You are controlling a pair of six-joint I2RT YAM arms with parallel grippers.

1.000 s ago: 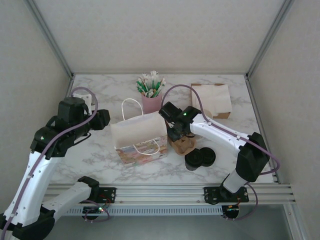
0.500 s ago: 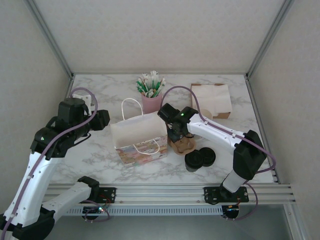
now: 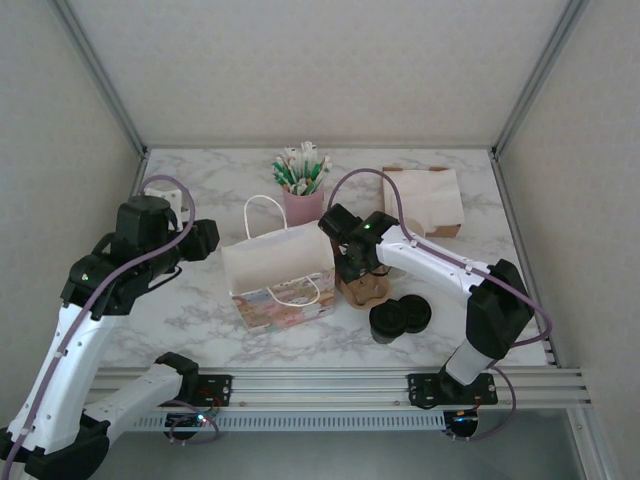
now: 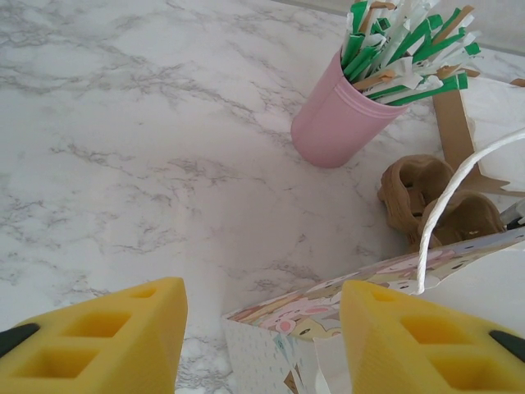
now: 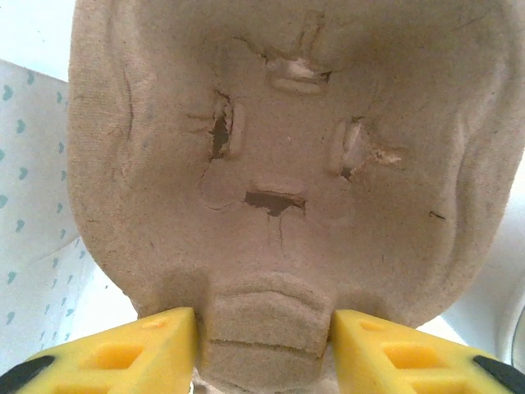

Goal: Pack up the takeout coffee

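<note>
Gripping the pulp carrier [image 5: 271, 164] with my right gripper [image 5: 264, 338] beside the bag [image 3: 280, 262]; left gripper [image 4: 262, 328] gapes at bag rim. I can spot the takeout coffee; packing looks mostly undone.

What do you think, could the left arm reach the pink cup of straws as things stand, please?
Probably yes. The left gripper is open at the paper bag's rim, and bare marble table lies between it and the pink cup of straws; the bag's handle loops off to the side.
</note>
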